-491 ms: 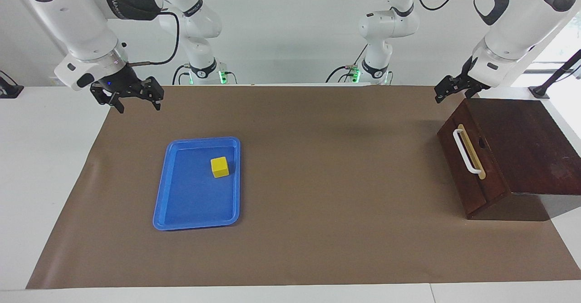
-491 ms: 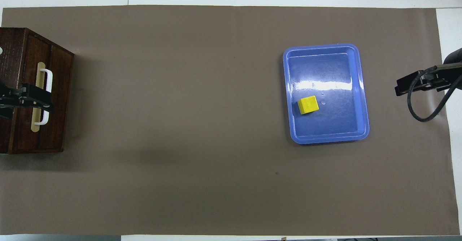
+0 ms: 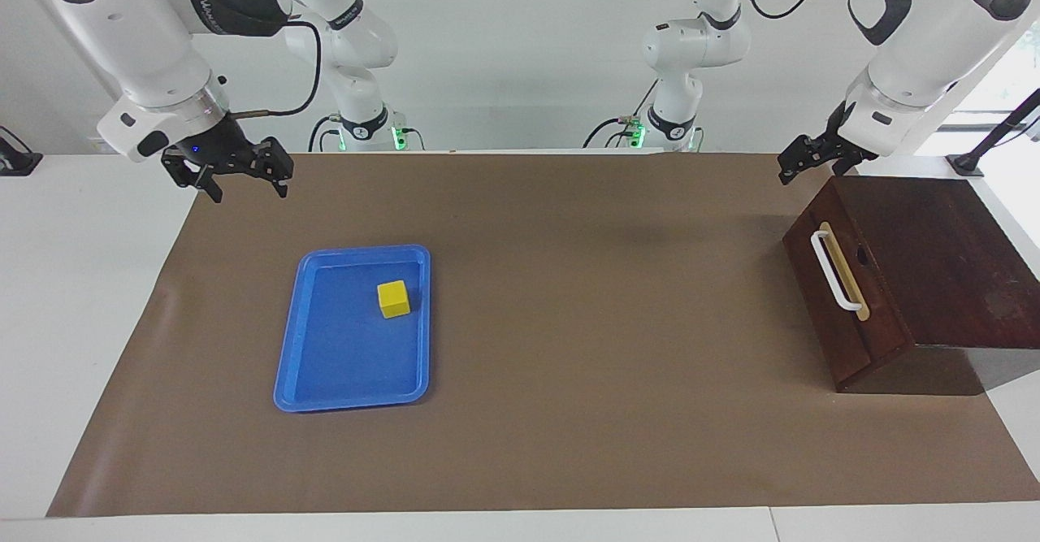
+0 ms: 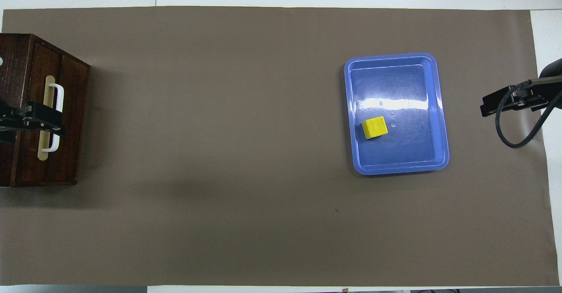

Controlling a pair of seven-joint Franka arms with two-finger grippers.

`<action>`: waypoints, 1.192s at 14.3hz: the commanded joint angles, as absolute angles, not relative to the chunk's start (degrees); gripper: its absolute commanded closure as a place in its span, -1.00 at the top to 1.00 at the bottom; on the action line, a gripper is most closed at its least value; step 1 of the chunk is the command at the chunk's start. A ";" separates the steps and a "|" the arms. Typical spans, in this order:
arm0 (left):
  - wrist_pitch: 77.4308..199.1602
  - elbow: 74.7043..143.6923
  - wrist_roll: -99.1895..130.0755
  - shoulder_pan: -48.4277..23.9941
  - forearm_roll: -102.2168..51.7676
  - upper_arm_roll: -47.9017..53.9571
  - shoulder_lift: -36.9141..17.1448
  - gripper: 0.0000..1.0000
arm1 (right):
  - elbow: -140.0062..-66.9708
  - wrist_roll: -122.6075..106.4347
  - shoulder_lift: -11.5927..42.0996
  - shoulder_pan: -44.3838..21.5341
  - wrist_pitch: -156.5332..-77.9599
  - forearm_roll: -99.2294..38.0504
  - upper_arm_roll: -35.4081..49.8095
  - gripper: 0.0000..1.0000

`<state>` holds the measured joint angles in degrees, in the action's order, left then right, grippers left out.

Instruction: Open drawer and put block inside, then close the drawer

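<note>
The drawer (image 3: 877, 331) (image 4: 70, 108) of the dark wooden box is closed, its white bar handle (image 3: 835, 270) (image 4: 58, 104) facing the middle of the table. The yellow block (image 3: 394, 298) (image 4: 374, 127) lies in a blue tray (image 3: 296, 363) (image 4: 441, 152) toward the right arm's end. My left gripper (image 3: 800, 166) (image 4: 52, 121) hangs open in the air over the drawer front and handle, touching nothing. High over the mat's edge, beside the tray, my right gripper (image 3: 244, 184) (image 4: 485, 107) is open and holds nothing.
A brown mat (image 3: 585, 323) (image 4: 219, 152) covers the table between tray and box. The box's top (image 3: 942, 257) is flat and level. A black cable (image 4: 513, 139) loops below the right gripper.
</note>
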<state>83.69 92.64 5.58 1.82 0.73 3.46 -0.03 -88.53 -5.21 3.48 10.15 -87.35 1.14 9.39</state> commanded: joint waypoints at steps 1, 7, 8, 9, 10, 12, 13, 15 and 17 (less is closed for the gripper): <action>89.88 95.78 4.05 1.32 1.31 3.08 1.23 1.00 | -88.86 -4.57 3.08 11.43 -88.50 0.09 10.37 1.00; 111.16 109.15 -0.08 1.23 9.92 3.43 1.68 1.00 | -91.31 -1.69 2.11 11.43 -88.24 -0.61 10.37 1.00; 112.40 109.33 -0.09 1.14 11.41 3.43 0.36 1.00 | -92.62 3.29 1.59 11.60 -88.33 -0.88 10.37 1.00; 112.93 109.34 0.09 0.88 13.08 3.43 -0.87 1.00 | -94.12 7.43 1.23 11.51 -88.85 -1.66 10.37 1.00; 113.64 109.34 0.09 0.62 15.10 3.43 -2.36 1.00 | -95.87 9.91 1.06 11.51 -90.25 -2.89 10.37 1.00; 116.35 109.77 0.09 -0.17 17.74 3.43 -4.47 1.00 | -100.00 16.84 1.58 11.60 -94.11 -6.05 10.37 1.00; 118.19 110.04 0.09 -0.35 18.19 3.43 -5.96 1.00 | -101.85 20.01 2.02 11.51 -95.52 -6.76 10.37 1.00; 121.62 110.91 0.09 -0.53 20.91 3.43 -7.21 1.00 | -104.75 28.95 3.77 11.43 -97.90 -9.82 10.37 1.00; 124.00 112.14 0.00 0.00 21.79 3.34 -7.47 1.00 | -106.17 36.53 6.40 11.43 -100.44 -13.69 10.28 1.00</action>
